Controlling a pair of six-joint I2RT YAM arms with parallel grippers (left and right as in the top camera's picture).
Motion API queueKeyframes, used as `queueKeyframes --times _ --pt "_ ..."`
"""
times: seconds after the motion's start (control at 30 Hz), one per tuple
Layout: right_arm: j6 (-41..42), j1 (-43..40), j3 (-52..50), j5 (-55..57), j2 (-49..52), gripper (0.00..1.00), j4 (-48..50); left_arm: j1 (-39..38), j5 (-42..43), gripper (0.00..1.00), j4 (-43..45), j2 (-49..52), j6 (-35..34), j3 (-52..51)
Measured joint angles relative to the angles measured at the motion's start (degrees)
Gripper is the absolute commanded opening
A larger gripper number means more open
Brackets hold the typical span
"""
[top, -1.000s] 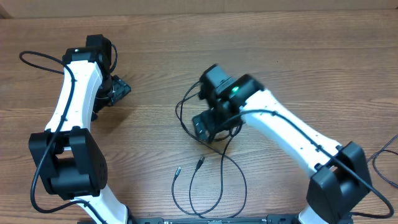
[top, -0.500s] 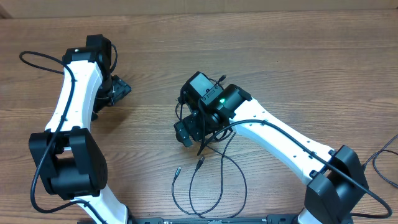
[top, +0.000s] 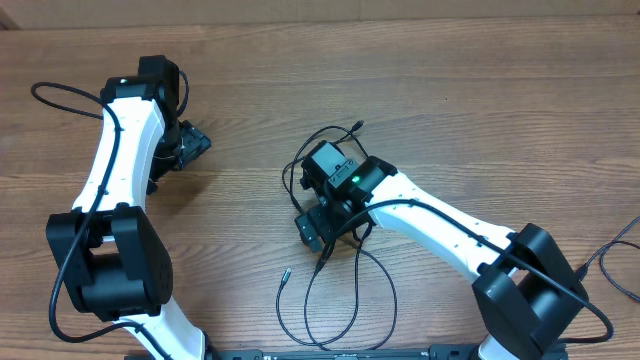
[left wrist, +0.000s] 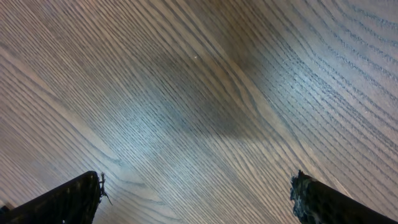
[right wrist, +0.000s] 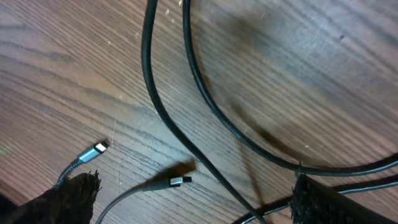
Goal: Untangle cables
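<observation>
- Right gripper (top: 318,228) sits low over the cables (right wrist: 144,56), jaws spread wide, nothing held.
- Wrist cam: two black strands run btwn its fingers (right wrist: 68,199).
- Silver-tipped plug (right wrist: 96,149) and second plug (right wrist: 177,181) lie on the worktop (top: 480,120), near one finger.
- Overhead: loops trail out from under the gripper toward the near edge. Crossings beneath it are hidden, can't tell how they knot.
- Left gripper (top: 190,145) is well apart from the cables, also wide open, well above the worktop.
</observation>
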Motion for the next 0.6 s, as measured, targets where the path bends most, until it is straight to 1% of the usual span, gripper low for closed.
queueKeyframes --times 0.1,0.2,0.27,0.37,0.5,0.6 --pt "0.00 0.37 -1.25 0.02 0.00 1.00 2.23 0.00 0.02 0.99 0.00 0.00 0.00 0.00" --pt "-0.02 0.46 -3.52 0.04 0.00 1.00 6.62 0.00 0.02 1.00 0.00 0.00 0.00 0.00" --pt "0.02 0.46 -4.55 0.04 0.00 1.00 7.45 0.00 0.02 1.00 0.02 0.00 0.00 0.00" --pt "0.39 0.44 -5.64 0.04 0.02 0.93 8.50 0.00 0.02 1.00 0.00 0.00 0.00 0.00" --pt "0.87 0.46 -6.34 0.92 0.02 0.77 11.10 0.00 0.02 1.00 0.00 0.00 0.00 0.00" --pt "1.07 0.46 -7.89 1.33 0.02 0.77 12.07 0.00 0.02 1.00 0.00 0.00 0.02 0.00"
